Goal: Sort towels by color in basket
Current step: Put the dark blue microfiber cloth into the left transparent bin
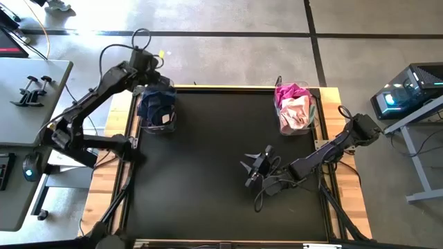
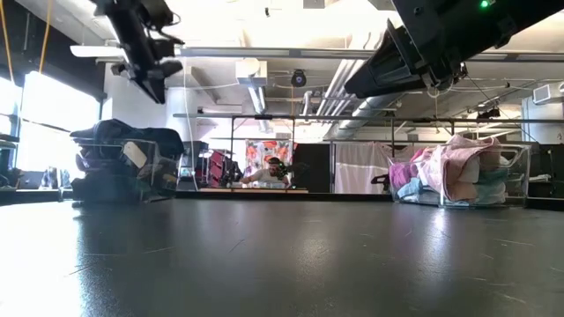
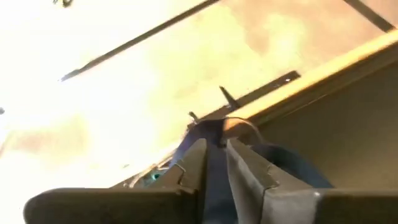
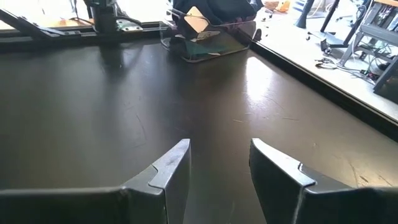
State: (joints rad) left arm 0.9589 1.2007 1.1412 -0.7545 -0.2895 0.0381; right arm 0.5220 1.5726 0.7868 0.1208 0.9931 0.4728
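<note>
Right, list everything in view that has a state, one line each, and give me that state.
Clear plastic basket of dark navy and black towels: full, heaped above its rim.
Clear plastic basket of magenta and peach-pink towels: full, heaped above its rim.
Left gripper: above the dark basket, fingers close together, nothing clearly held.
Right gripper: open, empty, low over the black table.
</note>
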